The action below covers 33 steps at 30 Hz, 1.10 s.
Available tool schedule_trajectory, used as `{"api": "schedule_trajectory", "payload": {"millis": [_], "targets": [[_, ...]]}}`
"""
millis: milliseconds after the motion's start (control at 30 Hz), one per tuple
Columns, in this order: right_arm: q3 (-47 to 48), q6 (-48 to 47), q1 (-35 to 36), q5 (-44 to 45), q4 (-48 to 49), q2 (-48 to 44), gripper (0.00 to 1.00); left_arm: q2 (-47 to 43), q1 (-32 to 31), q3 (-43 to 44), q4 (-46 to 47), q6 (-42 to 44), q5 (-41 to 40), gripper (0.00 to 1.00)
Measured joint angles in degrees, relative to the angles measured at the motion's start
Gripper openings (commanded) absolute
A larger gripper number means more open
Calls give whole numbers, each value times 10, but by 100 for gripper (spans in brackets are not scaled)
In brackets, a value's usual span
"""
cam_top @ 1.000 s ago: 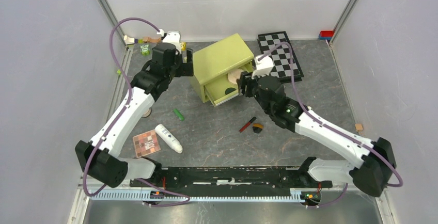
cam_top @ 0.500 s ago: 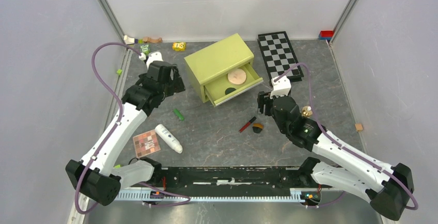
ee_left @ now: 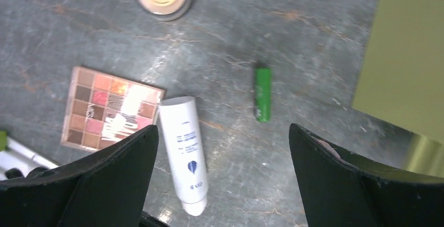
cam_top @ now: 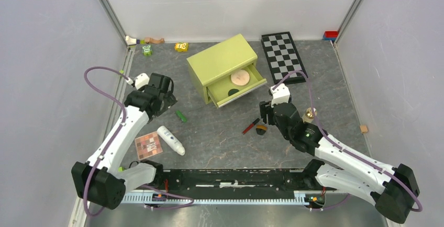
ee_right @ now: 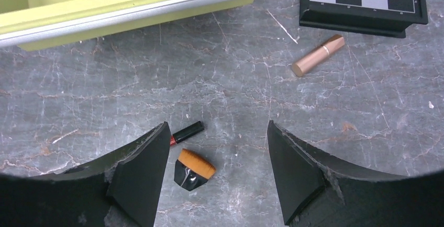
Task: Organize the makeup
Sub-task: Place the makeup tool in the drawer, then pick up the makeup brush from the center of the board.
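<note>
Left pincer (ee_left: 222,130) and right pincer (ee_right: 217,125), both spread and empty, hanging over the worktop (cam_top: 220,143).
Nearest, eyeshadow palette (cam_top: 148,145) and white tube (cam_top: 171,139) are lying below the left; red stick (ee_right: 187,132) below the right; farthest, peach compact (cam_top: 241,76) and dark green disc (cam_top: 234,91) are sitting in the open drawer (cam_top: 238,94).

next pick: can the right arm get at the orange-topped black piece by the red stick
Probably yes: the right gripper hangs open above the orange-topped black piece, nothing covering it, though the red stick lies close.

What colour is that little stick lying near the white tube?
Bright green; the stick shows best in the left wrist view.
</note>
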Motion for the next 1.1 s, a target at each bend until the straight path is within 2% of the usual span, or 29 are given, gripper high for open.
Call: {"api": "schedule_trajectory", "payload": {"millis": [233,500,767,967,1100], "targets": [[-10,0,0,-9,-2,1,75,57,82,-5,-24,-16,20,100],[-12,-1,0,-13,-4,2,75,61,170,-22,-15,-8,48,100],[-17,-2,0,-24,-4,8,75,55,220,-77,-10,-4,76,100],[-23,0,0,-34,-5,9,76,42,230,-138,-24,-33,94,100],[-24,0,0,-37,-4,9,76,17,231,-148,-26,-42,101,100]]}}
